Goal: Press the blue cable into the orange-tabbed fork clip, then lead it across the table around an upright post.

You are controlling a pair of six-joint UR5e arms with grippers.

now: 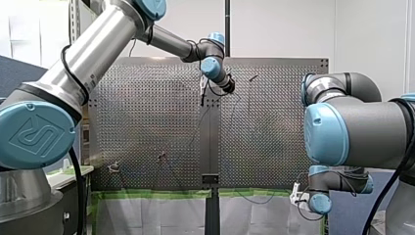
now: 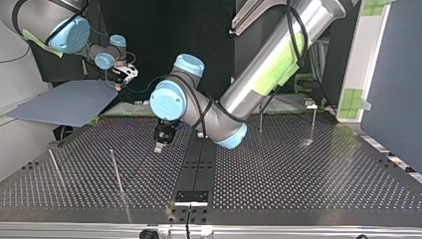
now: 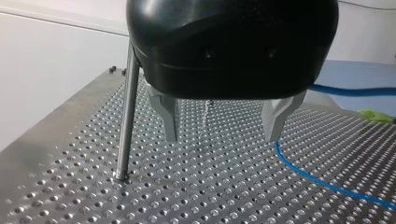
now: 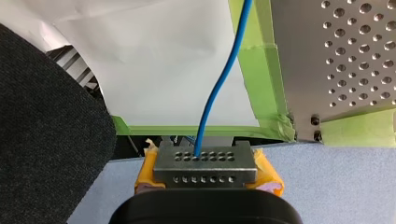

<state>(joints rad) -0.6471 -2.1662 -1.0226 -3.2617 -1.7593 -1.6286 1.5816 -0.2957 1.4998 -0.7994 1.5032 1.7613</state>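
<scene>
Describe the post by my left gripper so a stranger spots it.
Start at the perforated table, then my left gripper hovering open above it. The post is the thin grey metal rod standing upright just outside one finger; the blue cable lies flat on the other side.

My left pincer (image 3: pixel 223 137) stands between post (image 3: pixel 125 126) and cable (image 3: pixel 299 172).

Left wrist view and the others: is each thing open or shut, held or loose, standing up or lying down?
left gripper: open, empty, above the table.
right gripper: shut on the blue cable, beyond the table's edge.
blue cable: held by the right gripper; another stretch lies loose on the table.
upright post: standing beside the left gripper, no cable round it.
</scene>
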